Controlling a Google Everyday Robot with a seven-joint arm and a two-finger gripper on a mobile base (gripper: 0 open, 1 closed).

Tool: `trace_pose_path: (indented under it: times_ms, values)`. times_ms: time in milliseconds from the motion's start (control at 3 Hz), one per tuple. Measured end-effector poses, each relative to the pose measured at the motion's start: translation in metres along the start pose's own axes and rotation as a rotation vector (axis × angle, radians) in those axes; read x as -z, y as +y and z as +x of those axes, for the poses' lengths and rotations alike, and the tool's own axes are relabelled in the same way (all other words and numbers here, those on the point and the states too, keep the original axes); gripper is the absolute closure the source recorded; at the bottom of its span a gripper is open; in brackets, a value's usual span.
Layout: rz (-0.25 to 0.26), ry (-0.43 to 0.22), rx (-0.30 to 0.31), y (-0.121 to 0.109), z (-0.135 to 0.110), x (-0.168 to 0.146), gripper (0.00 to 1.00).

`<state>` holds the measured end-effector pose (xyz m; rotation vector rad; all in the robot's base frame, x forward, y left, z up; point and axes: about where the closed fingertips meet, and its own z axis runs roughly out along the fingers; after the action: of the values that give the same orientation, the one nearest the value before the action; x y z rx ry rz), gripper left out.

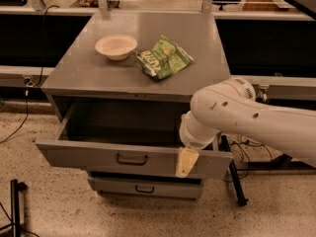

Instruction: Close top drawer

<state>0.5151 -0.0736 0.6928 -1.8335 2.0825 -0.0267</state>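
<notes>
The top drawer (89,156) is a wide grey metal box, partly pulled out of the grey cabinet (163,78), with a dark loop handle (132,159) centred on its front. Its inside looks empty. My gripper (186,163) hangs from the white arm (247,117) and rests against the right part of the drawer front, right of the handle. Its pale tip touches the front panel.
A white bowl (116,46) and a green snack bag (163,58) lie on the cabinet top. A lower drawer (145,186) with a like handle sits below. A black stand (15,201) is at the lower left. Cables and a black leg (234,179) are at the right.
</notes>
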Motion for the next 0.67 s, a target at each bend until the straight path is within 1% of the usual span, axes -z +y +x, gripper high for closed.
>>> trace_pose_path:
  times_ms: [333,667]
  values:
    - [0.037,-0.083,0.007,-0.002,-0.008,0.03,0.0]
    - [0.011,-0.191,-0.006,0.023,-0.02,0.048,0.16]
